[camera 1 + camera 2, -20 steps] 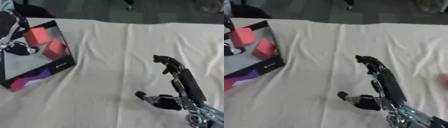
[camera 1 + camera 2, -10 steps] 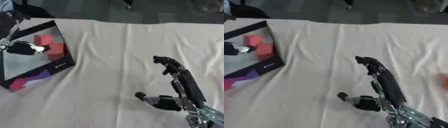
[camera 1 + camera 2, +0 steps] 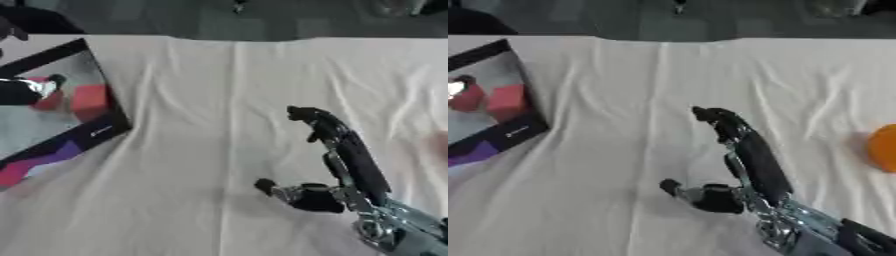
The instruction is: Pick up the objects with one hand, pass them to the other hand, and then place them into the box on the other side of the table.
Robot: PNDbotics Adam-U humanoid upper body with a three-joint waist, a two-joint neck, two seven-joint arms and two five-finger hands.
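A black-rimmed box (image 3: 103, 131) lies at the table's left edge. Inside it are two red blocks, one (image 3: 90, 100) near the right wall and one (image 3: 45, 101) just left of it. My left hand (image 3: 24, 91) reaches in from the left edge, over the box, right by the second block; its fingers are too blurred to read. My right hand (image 3: 350, 165) stands open at the lower right, fingers up and thumb out to the left, holding nothing. An orange object (image 3: 882, 148) lies on the cloth at the far right edge.
A wrinkled white cloth (image 3: 210, 100) covers the table. Its far edge runs along the top, with dark floor behind. Bare cloth spans between the box and my right hand.
My left hand has stayed in place over the box. The red block near it earlier is still near it in the box. The right hand has stayed put.
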